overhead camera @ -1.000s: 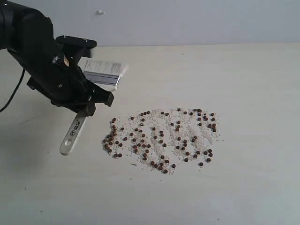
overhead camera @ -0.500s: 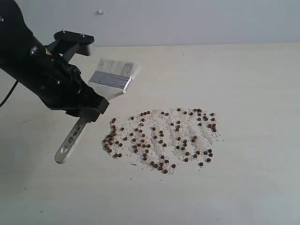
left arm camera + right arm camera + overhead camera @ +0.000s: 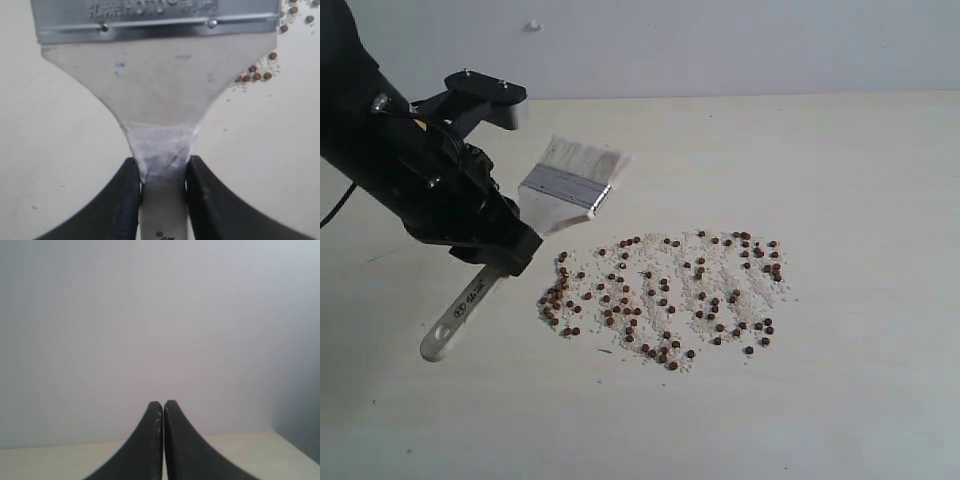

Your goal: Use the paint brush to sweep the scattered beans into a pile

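My L gripper (image 3: pixel 163 172) was clamped on the brush (image 3: pixel 563 187) at the handle neck, just under the ferrule. I held it tilted, bristles raised off the table (image 3: pixel 860 170), handle end low. The beans (image 3: pixel 665 295) lay spread w/ whitish grains near the brush, not touching. My R gripper (image 3: pixel 163 412) was pinched shut, nothing in it.
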Controlling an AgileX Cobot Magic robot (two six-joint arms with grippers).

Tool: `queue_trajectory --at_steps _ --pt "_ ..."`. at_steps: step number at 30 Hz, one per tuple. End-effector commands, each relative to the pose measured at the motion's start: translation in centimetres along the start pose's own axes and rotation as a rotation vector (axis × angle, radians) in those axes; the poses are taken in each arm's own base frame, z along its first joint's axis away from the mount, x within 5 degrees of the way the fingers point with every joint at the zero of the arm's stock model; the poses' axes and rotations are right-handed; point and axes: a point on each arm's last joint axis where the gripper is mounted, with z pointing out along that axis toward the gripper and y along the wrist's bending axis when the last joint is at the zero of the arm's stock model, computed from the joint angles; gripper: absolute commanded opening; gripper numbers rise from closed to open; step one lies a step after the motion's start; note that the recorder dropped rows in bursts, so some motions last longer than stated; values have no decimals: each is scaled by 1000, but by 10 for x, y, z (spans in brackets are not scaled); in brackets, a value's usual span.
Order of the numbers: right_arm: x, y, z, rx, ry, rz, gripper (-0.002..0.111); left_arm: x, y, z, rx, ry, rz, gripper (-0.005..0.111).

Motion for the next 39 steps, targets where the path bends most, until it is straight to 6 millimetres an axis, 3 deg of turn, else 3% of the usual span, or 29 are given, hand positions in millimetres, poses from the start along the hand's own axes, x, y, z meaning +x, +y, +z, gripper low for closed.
queue_trajectory --at_steps 1,8,10,13,17,22,27,32,39 --pt "-17 3 -2 -35 -204 -8 0 -4 0 -5 -12 -56 15 0" --pt "-28 5 -5 -59 -328 23 0 -8 1 -5 -26 -98 34 0" --pt "-28 5 -6 -86 -329 153 0 -9 1 -5 -31 -110 45 0" --pt "-26 6 -5 -174 -275 618 0 -10 3 -6 -36 -119 55 0" --pt "-29 4 -6 -144 -319 541 0 -11 5 -7 -32 -118 44 0" --pt "-43 2 9 -107 -218 551 0 -10 4 -6 -23 -102 42 0" --pt "-55 6 44 -98 -30 402 0 -8 3 -6 -10 -87 34 0" --pt "-52 5 81 -50 201 302 0 -8 2 -6 2 -78 24 0" --pt "-39 7 103 -36 397 218 11 -7 4 -7 -4 -76 26 0"
